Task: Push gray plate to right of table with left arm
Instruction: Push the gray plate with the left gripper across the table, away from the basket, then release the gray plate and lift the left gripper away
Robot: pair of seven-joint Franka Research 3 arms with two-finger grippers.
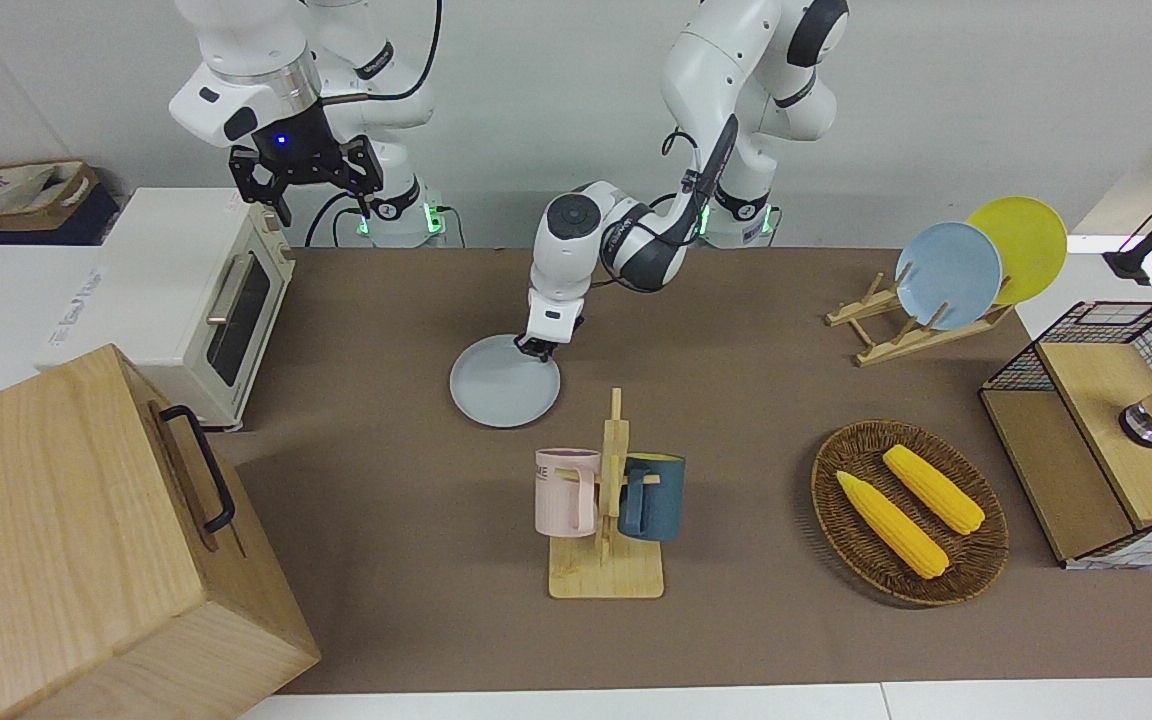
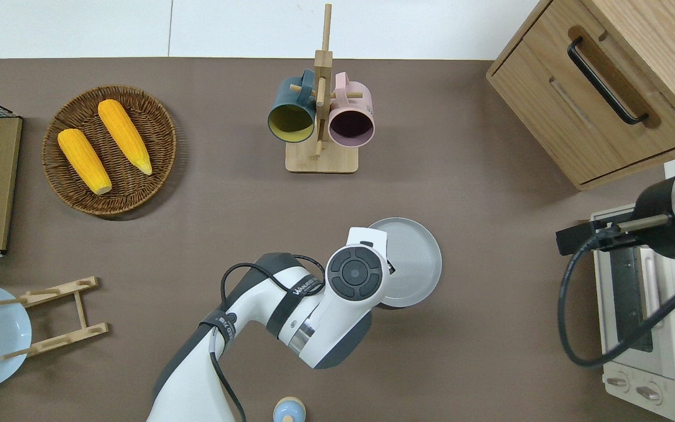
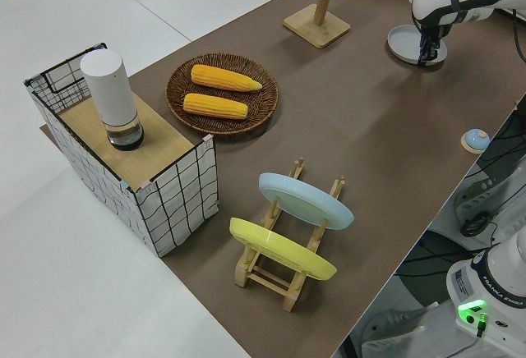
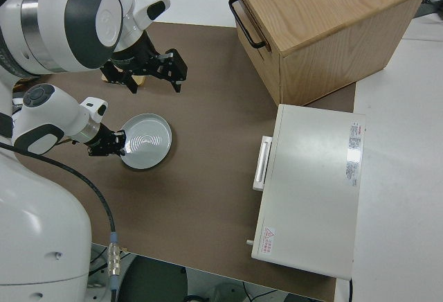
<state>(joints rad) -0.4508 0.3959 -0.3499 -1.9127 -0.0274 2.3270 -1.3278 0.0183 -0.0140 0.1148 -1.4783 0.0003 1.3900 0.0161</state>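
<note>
Tabletop (image 1: 736, 330) in matte brown carries everything, and I take the mug stand (image 1: 608, 520) as the landmark for places. Biggest on it are the wooden cabinet (image 1: 86, 540) and the white toaster oven (image 1: 206, 300), both toward the right arm's end from the mug stand. Toward the left arm's end from the stand lies the wicker basket (image 1: 911, 515) with two corn cobs, and past it a wire crate (image 1: 1106, 430).

The left arm (image 1: 636, 240) reaches down over the middle of the table; the right arm is parked.

The gray plate (image 1: 504, 385) lies flat on the table, nearer to the robots than the mug stand and a little toward the right arm's end from it.

The left gripper (image 1: 536, 347) is down at the plate's rim, on the edge that faces the left arm's end (in the right side view (image 4: 111, 144) this is quite clear). Its fingers look drawn together, with nothing held between them, and they seem to touch the rim.

So the plate lies from the fingers toward the right arm's end, which is the way it must go. I judge that a straight low sweep toward the toaster oven would slide it, and the path between looks free.
</note>
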